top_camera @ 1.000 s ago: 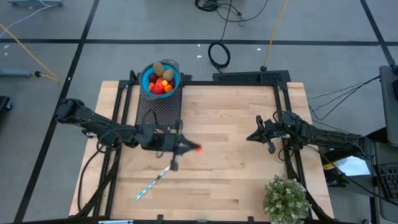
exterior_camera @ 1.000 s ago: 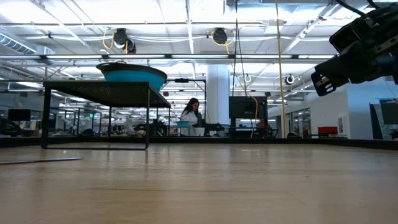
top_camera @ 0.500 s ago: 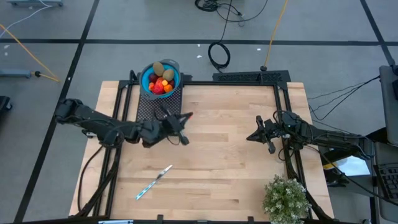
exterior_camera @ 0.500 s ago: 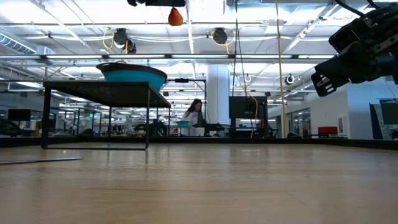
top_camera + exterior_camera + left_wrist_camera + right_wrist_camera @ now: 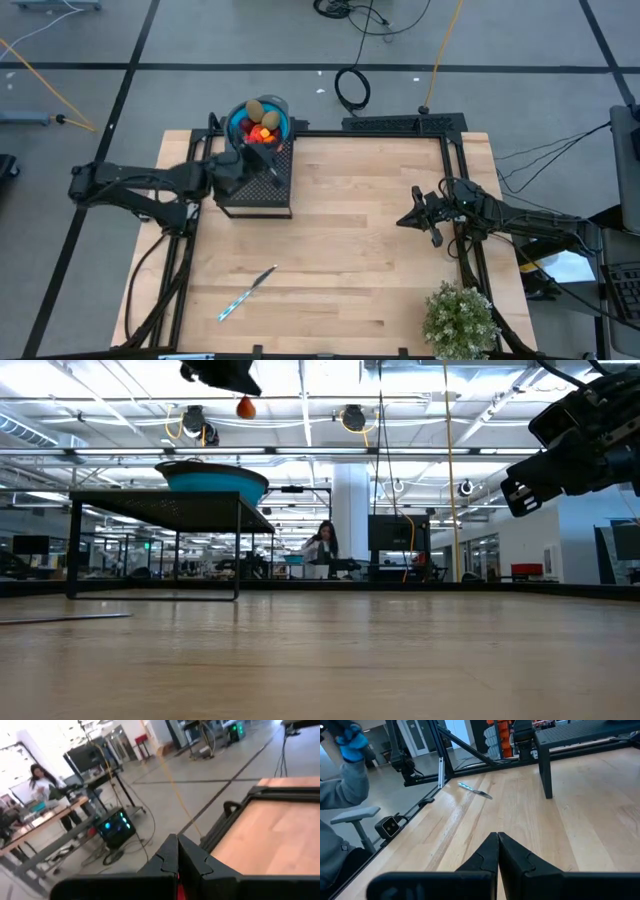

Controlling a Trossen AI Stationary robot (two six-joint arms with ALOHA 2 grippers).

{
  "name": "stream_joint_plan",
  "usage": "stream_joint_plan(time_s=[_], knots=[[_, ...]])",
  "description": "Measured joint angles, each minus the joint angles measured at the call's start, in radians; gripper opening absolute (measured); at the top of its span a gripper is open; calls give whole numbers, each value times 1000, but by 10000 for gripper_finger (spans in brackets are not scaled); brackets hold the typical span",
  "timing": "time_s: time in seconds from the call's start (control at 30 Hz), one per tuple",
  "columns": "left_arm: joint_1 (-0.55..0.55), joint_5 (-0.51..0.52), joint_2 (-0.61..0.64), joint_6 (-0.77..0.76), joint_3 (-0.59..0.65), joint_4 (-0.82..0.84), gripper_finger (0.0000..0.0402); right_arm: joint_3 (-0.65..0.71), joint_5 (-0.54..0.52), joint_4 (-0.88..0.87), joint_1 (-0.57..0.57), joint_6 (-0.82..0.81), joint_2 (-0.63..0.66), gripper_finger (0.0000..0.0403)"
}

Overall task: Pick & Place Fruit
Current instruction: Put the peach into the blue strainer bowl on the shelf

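Observation:
A blue bowl (image 5: 232, 126) (image 5: 212, 481) holding several fruit pieces (image 5: 258, 116) stands on a black mesh stand (image 5: 260, 190) (image 5: 160, 508) at the table's far left. My left gripper (image 5: 258, 148) (image 5: 228, 378) hovers at the bowl's near rim, shut on a small red-orange fruit piece (image 5: 245, 407). At the table's right side, above the wood, my right gripper (image 5: 414, 220) (image 5: 522, 488) (image 5: 497, 838) is shut with nothing in it. My left gripper pinches the red-orange fruit piece between its two fingers; a red sliver (image 5: 179, 889) shows between them in the left wrist view. The fingers come nearly level from the table's left side. The piece hangs below the fingertips, lifted clear above the bowl.
A thin silver-blue knife-like stick (image 5: 248, 293) (image 5: 475, 791) lies on the wood near the front left. A bushy green plant (image 5: 460, 318) stands at the near right corner. Bare wood lies between the two arms. A person shows in the room beyond the table.
My left gripper, shut on the red-orange piece throughout, has swung from the table's middle toward the far left edge, up to the bowl's near rim. It has turned sideways toward the bowl, still nearly level. The piece has travelled with it, clear of the table.

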State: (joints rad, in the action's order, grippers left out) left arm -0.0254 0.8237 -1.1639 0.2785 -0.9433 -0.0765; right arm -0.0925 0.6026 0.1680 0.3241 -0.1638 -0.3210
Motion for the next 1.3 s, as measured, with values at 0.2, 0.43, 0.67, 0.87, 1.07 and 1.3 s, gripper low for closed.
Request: stream_joint_plan(time_s=[0.2, 0.43, 0.67, 0.87, 1.07, 1.3], knots=[[-155, -126, 78, -100, 0, 149, 0, 1, 0, 0, 0, 0, 0, 0], [-332, -264, 99, -169, 0, 233, 0, 1, 0, 0, -1, 0, 0, 0], [-468, -327, 96, -220, 0, 304, 0, 1, 0, 0, -1, 0, 0, 0], [-540, -340, 96, -276, 0, 372, 0, 2, 0, 0, -1, 0, 0, 0], [-558, -430, 59, -306, 1, 392, 0, 2, 0, 0, -1, 0, 0, 0], [-558, -410, 0, -304, 1, 388, 0, 2, 1, 0, -1, 0, 0, 0]])
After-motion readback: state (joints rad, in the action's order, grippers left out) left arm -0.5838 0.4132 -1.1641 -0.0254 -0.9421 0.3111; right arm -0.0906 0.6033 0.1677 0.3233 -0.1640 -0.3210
